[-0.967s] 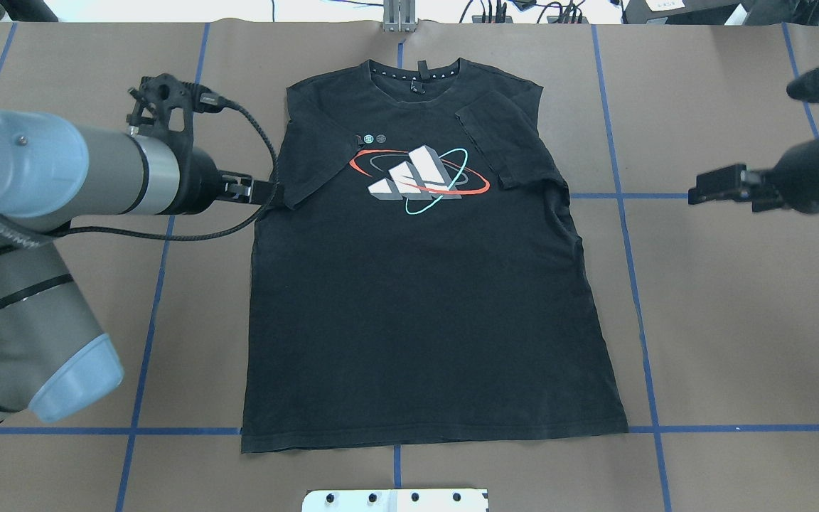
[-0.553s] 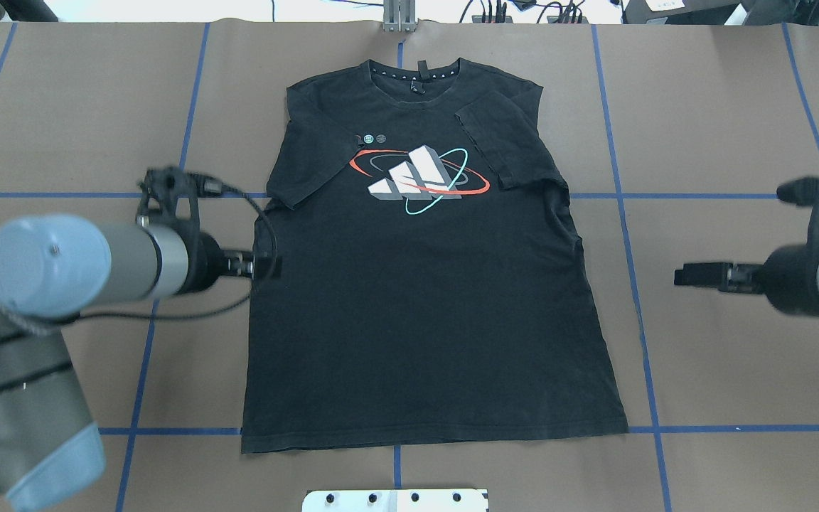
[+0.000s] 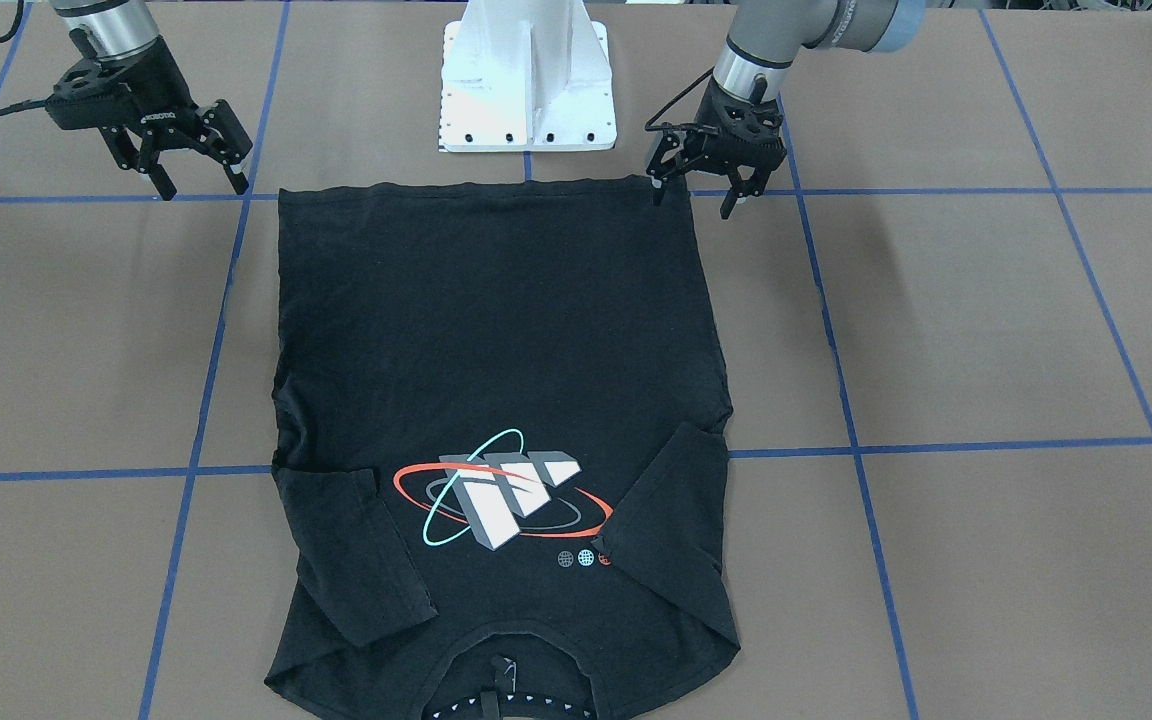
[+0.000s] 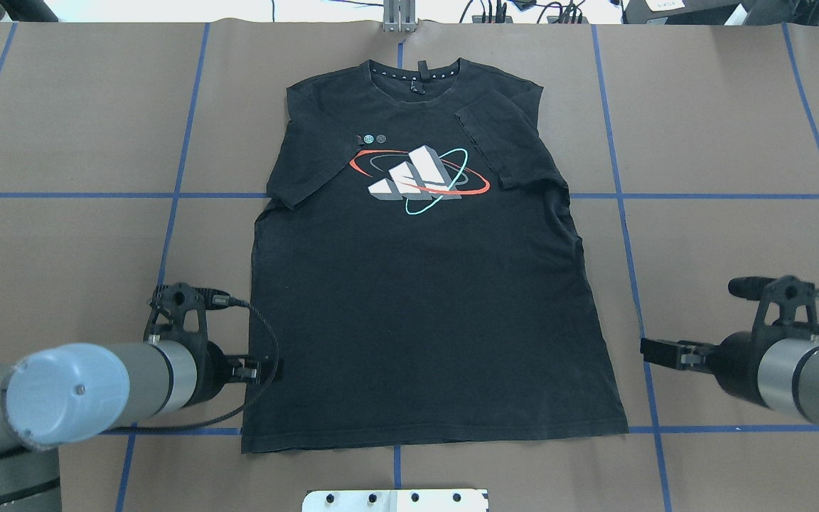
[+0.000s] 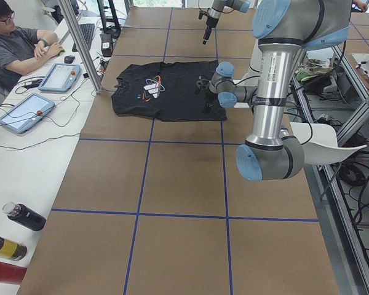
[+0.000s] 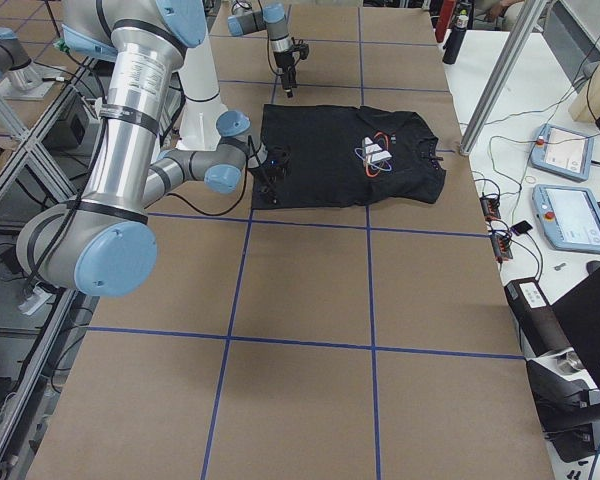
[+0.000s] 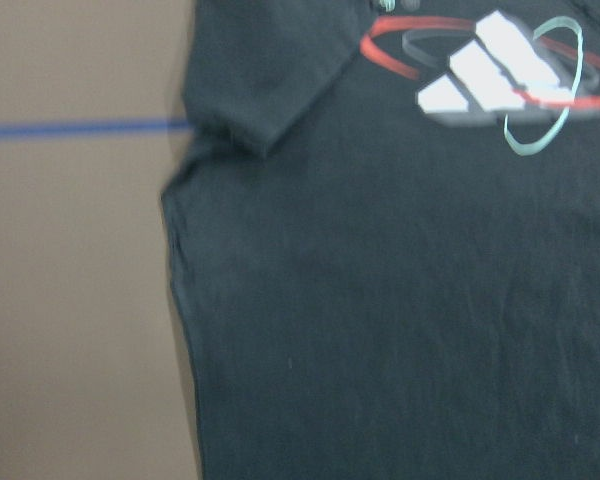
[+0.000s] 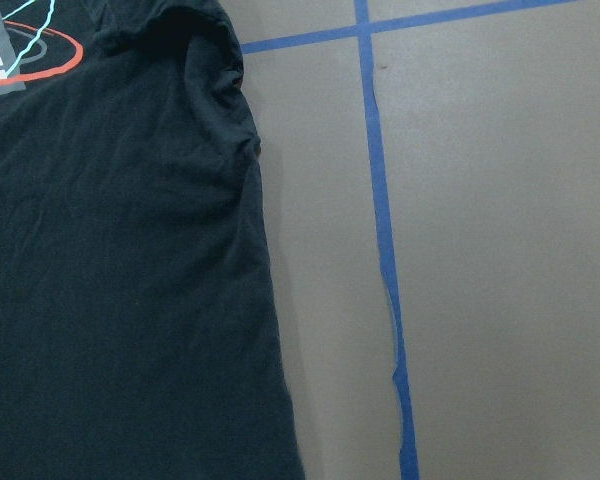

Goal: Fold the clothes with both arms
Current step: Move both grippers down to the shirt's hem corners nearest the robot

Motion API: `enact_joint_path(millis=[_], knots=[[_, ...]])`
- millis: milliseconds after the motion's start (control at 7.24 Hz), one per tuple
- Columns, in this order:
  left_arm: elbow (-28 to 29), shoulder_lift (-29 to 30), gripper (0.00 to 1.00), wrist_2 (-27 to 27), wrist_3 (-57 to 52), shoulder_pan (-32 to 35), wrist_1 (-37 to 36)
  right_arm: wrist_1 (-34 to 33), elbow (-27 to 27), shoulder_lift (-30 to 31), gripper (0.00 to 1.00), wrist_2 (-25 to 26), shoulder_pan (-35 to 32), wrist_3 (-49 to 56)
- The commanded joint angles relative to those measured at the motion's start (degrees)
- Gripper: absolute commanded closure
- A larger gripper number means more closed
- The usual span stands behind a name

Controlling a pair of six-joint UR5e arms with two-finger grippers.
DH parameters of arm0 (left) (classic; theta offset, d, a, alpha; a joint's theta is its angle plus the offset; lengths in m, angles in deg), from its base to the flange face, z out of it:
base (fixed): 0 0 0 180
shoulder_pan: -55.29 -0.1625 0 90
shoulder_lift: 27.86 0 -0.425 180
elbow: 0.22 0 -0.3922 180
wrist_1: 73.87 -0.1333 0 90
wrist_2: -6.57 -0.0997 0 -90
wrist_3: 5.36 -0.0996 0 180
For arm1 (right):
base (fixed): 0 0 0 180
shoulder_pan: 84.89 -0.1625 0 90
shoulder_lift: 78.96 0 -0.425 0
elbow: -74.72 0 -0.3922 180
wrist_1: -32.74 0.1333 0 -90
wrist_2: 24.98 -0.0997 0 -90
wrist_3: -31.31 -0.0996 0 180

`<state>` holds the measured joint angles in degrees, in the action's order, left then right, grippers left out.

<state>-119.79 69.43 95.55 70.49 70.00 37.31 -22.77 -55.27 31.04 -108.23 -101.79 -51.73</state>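
T-shirt (image 3: 496,330) collar cropped in front view; left gripper (image 3: 691,203), right gripper (image 3: 204,190) both agape, left hovering above hem.

Left claw (image 3: 693,198), right claw (image 3: 204,186), fingers apart.

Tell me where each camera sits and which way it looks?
Front-facing: across the table, facing the robot; pedestal base on top, left gripper at right, right gripper at left.
Overhead: behind the robot, looking forward and down; left arm at left, right arm at right.
Exterior left: table's end; left arm nearest; a person beside.
Exterior right: opposite end; right arm nearest.
Left wrist: down onto the T-shirt; no robot parts.
Right wrist: down onto its other edge, blue tape; no robot parts.
Shared: every view shows the T-shirt.
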Motion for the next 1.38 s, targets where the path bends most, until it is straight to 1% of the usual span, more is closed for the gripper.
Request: enact_joint_path(millis=[0, 276, 414, 553, 691, 1243], knots=[[0.0, -1.8, 0.0, -1.8, 4.3, -4.8, 0.0, 0.1, 0.2, 0.0, 0.0, 3.5, 3.5, -1.2], [0.2, -2.5, 0.01, -2.3, 7.1, -8.5, 0.0, 0.1, 0.2, 0.0, 0.0, 3.6, 4.0, -1.2], [0.6, -2.5, 0.14, -2.3, 8.2, -9.4, 0.0, 0.1, 0.2, -0.1, 0.0, 3.7, 4.1, -1.2], [0.8, -2.4, 0.33, -2.2, 8.3, -9.6, -0.1, 0.2, 0.3, -0.3, 0.0, 3.8, 4.1, -1.2], [1.0, -2.2, 0.43, -2.1, 8.3, -9.7, 0.0, 0.2, 0.3, -0.3, 0.0, 3.8, 4.2, -1.2], [2.3, -1.8, 0.43, -1.6, 8.3, -9.8, 0.0, 0.2, 0.3, -0.3, 0.0, 4.4, 4.9, -1.2]])
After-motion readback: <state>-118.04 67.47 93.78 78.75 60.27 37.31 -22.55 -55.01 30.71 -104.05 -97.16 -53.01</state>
